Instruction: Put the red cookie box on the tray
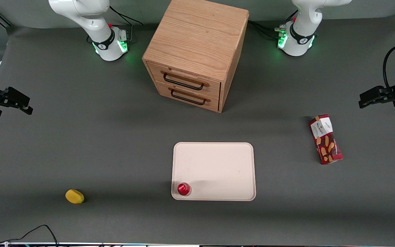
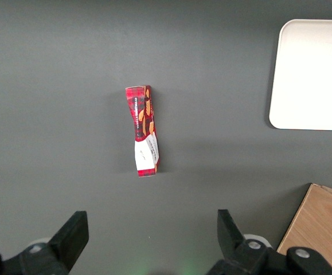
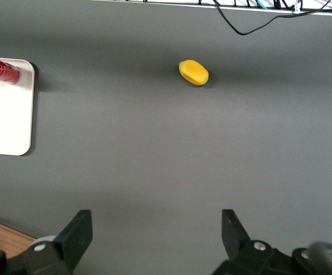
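Listing items from the front camera's edge of the grey table outward.

1. Yellow rounded object: nearest the front camera, toward the parked arm's end of the table, lying alone on the cloth; well apart from the tray.

2. Small round red object: standing on the tray in the corner nearest the front camera, on the parked arm's side.

3. Tray: cream-pink, rectangular, rounded corners, low rim; flat at mid-table, in front of the drawer unit; bare apart from item 2.

4. Red cookie box: long dark-red carton lying flat on the table toward the working arm's end, well apart from the tray; white-label end pointing away from the front camera, biscuit pictures on the nearer half.

5. Gripper: black, hanging above the table at the working arm's end, farther from the front camera than the box and not touching it; fingers spread wide apart, nothing between them.

6. Wooden drawer unit: two drawers with dark handles, both closed; farthest from the front camera.
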